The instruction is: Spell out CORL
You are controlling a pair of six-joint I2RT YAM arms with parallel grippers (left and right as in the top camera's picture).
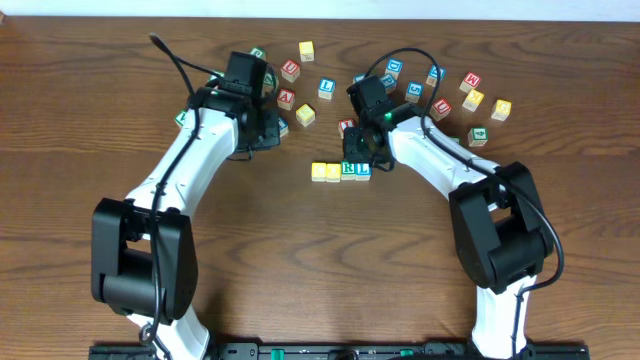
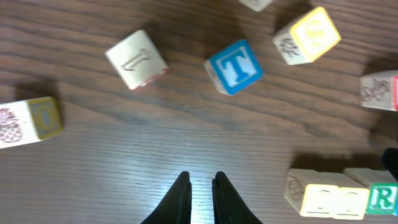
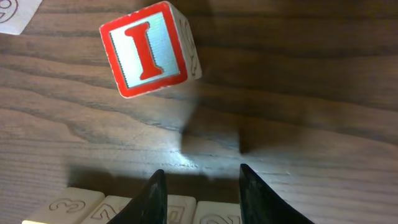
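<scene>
dark wood-grain table [image 1: 90, 120], scattered letter cubes [image 1: 306, 50], four-cube row [image 1: 333, 172] (cubes touching), left jaws together, right jaws apart, empty

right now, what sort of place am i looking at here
Most likely a robotics lab bench, not a home: a white left arm and right arm based at a wooden table, with toy alphabet cubes scattered on it. No room beyond the table shows.
</scene>
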